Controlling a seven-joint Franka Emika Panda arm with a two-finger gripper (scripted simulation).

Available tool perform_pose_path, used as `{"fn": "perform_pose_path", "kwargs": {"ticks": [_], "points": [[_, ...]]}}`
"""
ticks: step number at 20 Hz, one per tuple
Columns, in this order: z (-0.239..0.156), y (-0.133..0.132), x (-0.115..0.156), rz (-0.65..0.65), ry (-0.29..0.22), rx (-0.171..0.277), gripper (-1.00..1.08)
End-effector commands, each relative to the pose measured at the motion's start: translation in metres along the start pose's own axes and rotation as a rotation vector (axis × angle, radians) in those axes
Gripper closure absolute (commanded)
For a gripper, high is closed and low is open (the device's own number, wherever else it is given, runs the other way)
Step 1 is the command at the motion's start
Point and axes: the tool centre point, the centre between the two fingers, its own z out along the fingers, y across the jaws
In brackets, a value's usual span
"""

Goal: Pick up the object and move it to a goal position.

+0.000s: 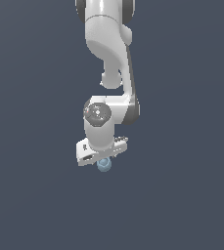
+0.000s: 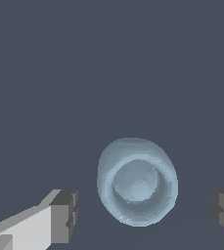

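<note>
pale blue-grey cup (image 2: 137, 183) sits on the floor between the spread fingers (image 2: 64, 216) of the gripper (image 2: 145, 215), untouched. it looks light, stiff and perhaps slippery; pinch its rounded sides below the ringed rim.

This is a simulated test scene, not a real room: everything sits against one flat, dark slate-blue ground with no walls, furniture or horizon. The white arm (image 1: 106, 73) and the pale blue object (image 1: 103, 165) have smooth, untextured rendered surfaces. Whether that ground is a counter or just backdrop is hard to tell.
</note>
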Motion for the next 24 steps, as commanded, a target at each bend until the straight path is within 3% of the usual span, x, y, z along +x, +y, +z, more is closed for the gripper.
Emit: {"fn": "perform_pose_path", "kwargs": {"ticks": [1, 7, 13, 14, 24], "points": [[0.009, 0.0, -0.001, -0.001, -0.001, 0.001, -0.92], [0.04, 0.0, -0.001, -0.004, -0.001, 0.0, -0.92], [0.045, 0.0, 0.0, -0.004, 0.0, 0.0, -0.92], [0.045, 0.0, 0.0, -0.004, 0.0, 0.0, 1.08], [0.045, 0.0, 0.0, -0.004, 0.0, 0.0, 1.08]]}}
